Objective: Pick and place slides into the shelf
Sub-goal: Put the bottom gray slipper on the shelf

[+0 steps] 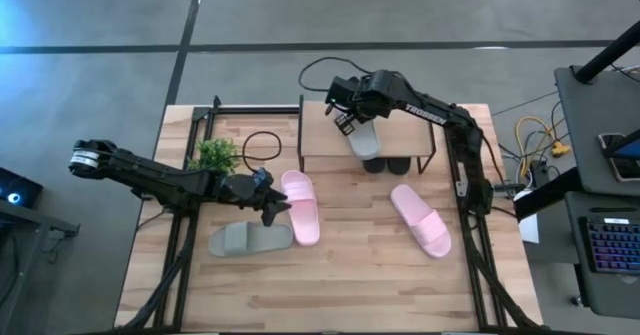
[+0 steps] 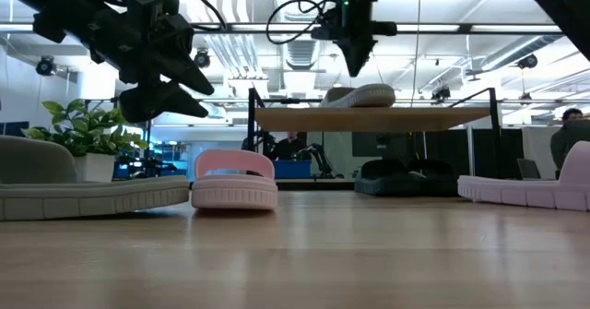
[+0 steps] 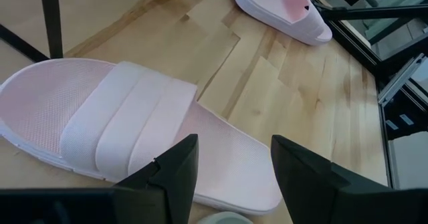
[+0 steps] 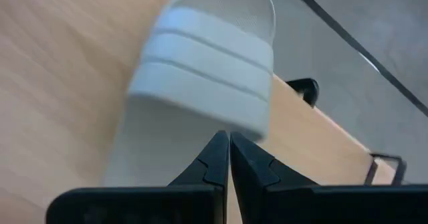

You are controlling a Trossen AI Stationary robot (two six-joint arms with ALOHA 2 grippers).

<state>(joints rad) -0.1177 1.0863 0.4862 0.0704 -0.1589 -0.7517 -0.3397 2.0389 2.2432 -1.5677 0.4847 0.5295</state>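
Hovering over the pink slide (image 1: 302, 206) mid-counter, our left pincer (image 1: 272, 205) stands part open and empty; we should straddle its strap squarely. Right pincer (image 1: 347, 121), closed and empty, sits above the grey slide (image 1: 363, 138) on the shelf (image 1: 320, 140).

Grey floor (image 1: 90, 15) surrounds the wooden table (image 1: 350, 285), crossed by dark seam lines. A dark desk (image 1: 590, 125) beside the table's right edge carries a backlit keyboard (image 1: 612, 243); yellow cables (image 1: 535, 135) lie near it. Beyond the far edge: exposed ceiling ducts (image 2: 277, 46), bright strip lighting, a seated person (image 2: 567, 143).
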